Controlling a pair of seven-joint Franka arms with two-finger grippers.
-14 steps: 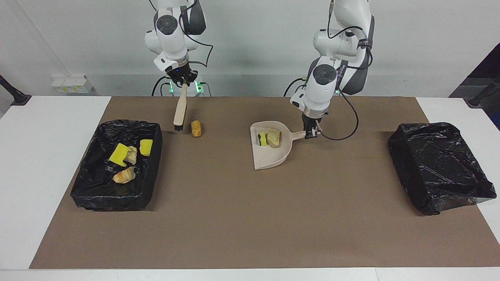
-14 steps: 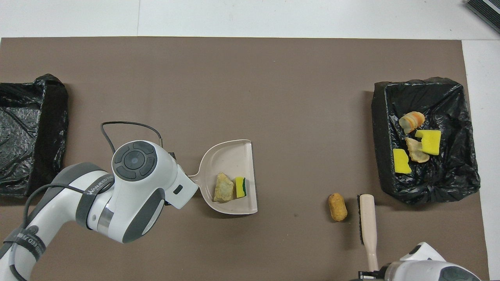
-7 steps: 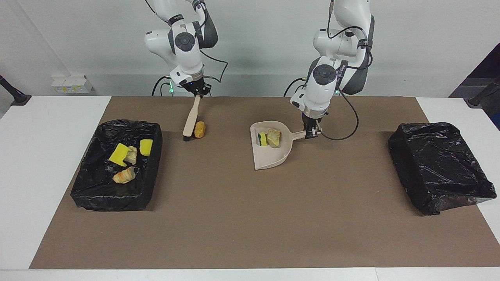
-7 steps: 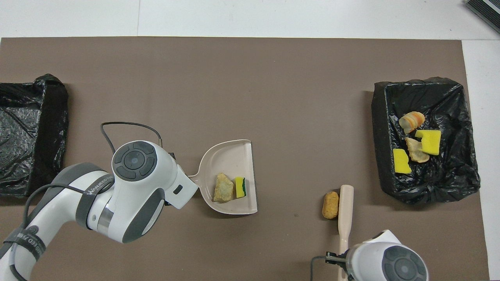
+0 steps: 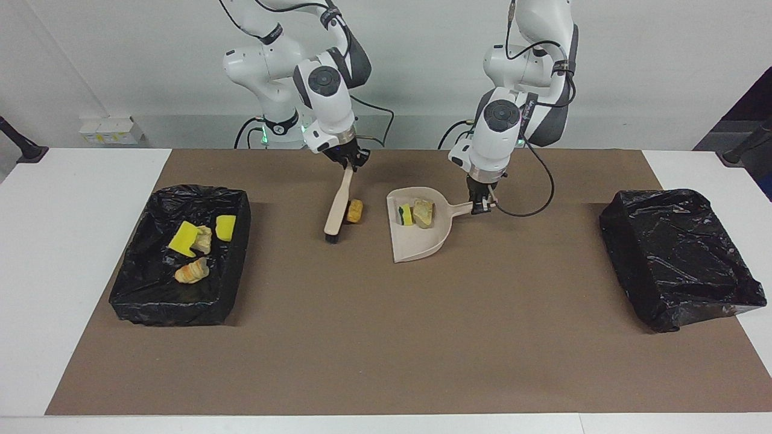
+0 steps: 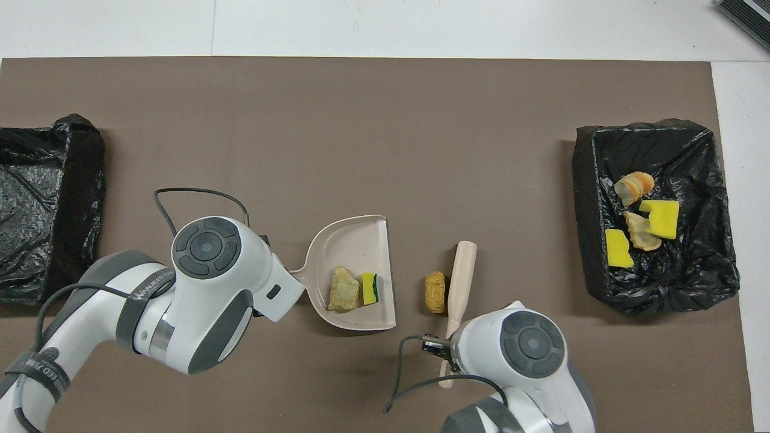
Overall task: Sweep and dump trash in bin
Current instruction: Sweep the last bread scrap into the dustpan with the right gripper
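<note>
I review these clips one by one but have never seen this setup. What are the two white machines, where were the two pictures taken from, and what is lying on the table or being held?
They are two robot arms with two-finger grippers. One picture faces them from across the table; the other looks down from above their end.

The left gripper is shut on the handle of the beige plastic dustpan, which rests on the brown mat and holds a yellow sponge piece and a pale rock-like lump.

The right gripper is shut on the beige brush, set against an orange-brown bread-like piece beside the dustpan.

One black-lined bin holds four scraps; the other black-lined bin shows none.
</note>
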